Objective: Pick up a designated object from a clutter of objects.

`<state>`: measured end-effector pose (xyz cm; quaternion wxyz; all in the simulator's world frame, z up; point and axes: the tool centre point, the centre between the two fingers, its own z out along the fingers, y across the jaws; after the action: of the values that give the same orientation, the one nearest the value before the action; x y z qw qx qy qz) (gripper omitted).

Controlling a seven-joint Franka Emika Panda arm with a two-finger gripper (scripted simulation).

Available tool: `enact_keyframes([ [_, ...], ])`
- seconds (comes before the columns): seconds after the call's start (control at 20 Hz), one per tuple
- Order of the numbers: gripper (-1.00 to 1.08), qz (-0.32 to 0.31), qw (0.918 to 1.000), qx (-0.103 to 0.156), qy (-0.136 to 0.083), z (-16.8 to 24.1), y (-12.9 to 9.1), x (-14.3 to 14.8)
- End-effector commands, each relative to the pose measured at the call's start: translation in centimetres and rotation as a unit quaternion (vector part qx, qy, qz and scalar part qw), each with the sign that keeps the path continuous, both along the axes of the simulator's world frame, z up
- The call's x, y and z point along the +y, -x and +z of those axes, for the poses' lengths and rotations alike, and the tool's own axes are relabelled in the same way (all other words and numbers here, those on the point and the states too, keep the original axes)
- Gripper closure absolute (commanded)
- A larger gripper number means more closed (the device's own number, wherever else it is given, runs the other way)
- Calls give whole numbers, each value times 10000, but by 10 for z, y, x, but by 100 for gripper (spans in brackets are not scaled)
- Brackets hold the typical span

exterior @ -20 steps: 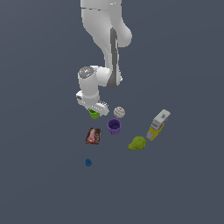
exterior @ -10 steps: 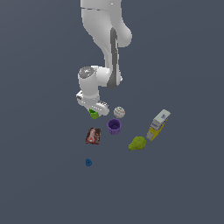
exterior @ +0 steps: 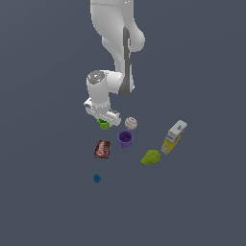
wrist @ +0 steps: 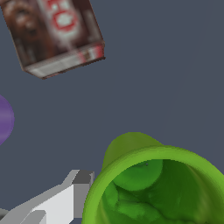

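The designated object, a small bright green cup [exterior: 104, 125], is under my gripper [exterior: 104, 121] at the clutter's edge toward the exterior view's left. In the wrist view the green cup [wrist: 153, 188] fills the frame up close, its rim and hollow inside showing. One grey finger [wrist: 72, 197] lies against the outside of its rim; the other finger is hidden behind the cup. The jaws appear shut on the cup's wall. The cup looks to be just off the floor.
Close by are a purple cup [exterior: 125, 139], a white baseball [exterior: 130, 123] and a red-brown packet [exterior: 102, 149]. Farther off lie a yellow-green lumpy fruit [exterior: 151, 157], a yellow-white carton [exterior: 173, 137] and a tiny blue item [exterior: 97, 178]. The wrist view also catches the packet [wrist: 52, 33] and purple cup [wrist: 3, 120].
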<state>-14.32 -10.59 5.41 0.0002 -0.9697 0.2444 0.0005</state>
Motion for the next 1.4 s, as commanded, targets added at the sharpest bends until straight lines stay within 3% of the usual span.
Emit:
enact_keyframes([
  [0.0, 108, 2, 10000, -7, 1, 9, -2, 4],
  [0.45, 108, -4, 10000, -4, 14, 60, -11, 31],
  [1.35, 108, -3, 10000, -4, 26, 209, -39, 111],
])
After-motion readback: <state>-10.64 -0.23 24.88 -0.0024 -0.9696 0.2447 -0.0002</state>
